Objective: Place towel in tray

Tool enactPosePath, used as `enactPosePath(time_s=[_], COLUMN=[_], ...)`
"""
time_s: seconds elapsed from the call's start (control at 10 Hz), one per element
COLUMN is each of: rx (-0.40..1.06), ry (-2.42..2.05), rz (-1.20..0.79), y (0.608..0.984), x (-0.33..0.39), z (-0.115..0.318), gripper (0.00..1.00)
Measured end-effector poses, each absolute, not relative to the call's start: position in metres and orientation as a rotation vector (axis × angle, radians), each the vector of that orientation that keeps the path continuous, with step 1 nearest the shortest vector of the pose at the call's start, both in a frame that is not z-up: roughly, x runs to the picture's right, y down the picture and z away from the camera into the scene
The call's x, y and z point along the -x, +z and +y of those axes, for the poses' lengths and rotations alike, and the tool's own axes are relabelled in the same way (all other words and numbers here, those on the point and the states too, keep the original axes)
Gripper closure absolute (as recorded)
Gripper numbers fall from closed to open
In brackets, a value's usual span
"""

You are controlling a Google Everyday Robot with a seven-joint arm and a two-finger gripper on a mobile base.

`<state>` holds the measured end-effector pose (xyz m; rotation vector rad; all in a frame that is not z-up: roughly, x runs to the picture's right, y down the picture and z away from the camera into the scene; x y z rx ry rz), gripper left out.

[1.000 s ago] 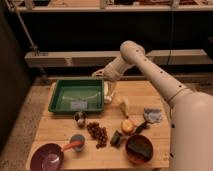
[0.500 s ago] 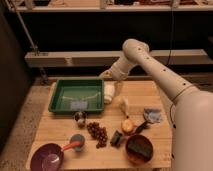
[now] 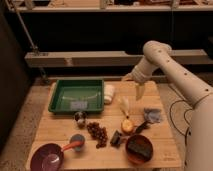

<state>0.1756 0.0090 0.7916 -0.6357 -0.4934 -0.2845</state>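
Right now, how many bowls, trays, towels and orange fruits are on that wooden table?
Bowls: 2 (purple bowl, brown bowl)
Trays: 1 (green tray)
Towels: 1 (grey-blue towel)
Orange fruits: 1 (orange fruit)
Total: 5
The tool hangs open over the table's far side, right of the tray, holding nothing.

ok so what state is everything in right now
gripper, open, empty, above the table, right of the tray
towel, rumpled, lying on the table, outside the tray
tray, upright, no towel inside
white roll, lying beside the tray's right rim
brown bowl, upright
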Motion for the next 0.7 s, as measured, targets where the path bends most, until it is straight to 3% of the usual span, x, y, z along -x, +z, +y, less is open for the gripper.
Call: enactPosePath(time_s=[0.7], rx=[0.707], ry=[-0.059], rz=[-0.295], y=[0.785], x=[-0.318], z=[0.108], gripper=[0.2])
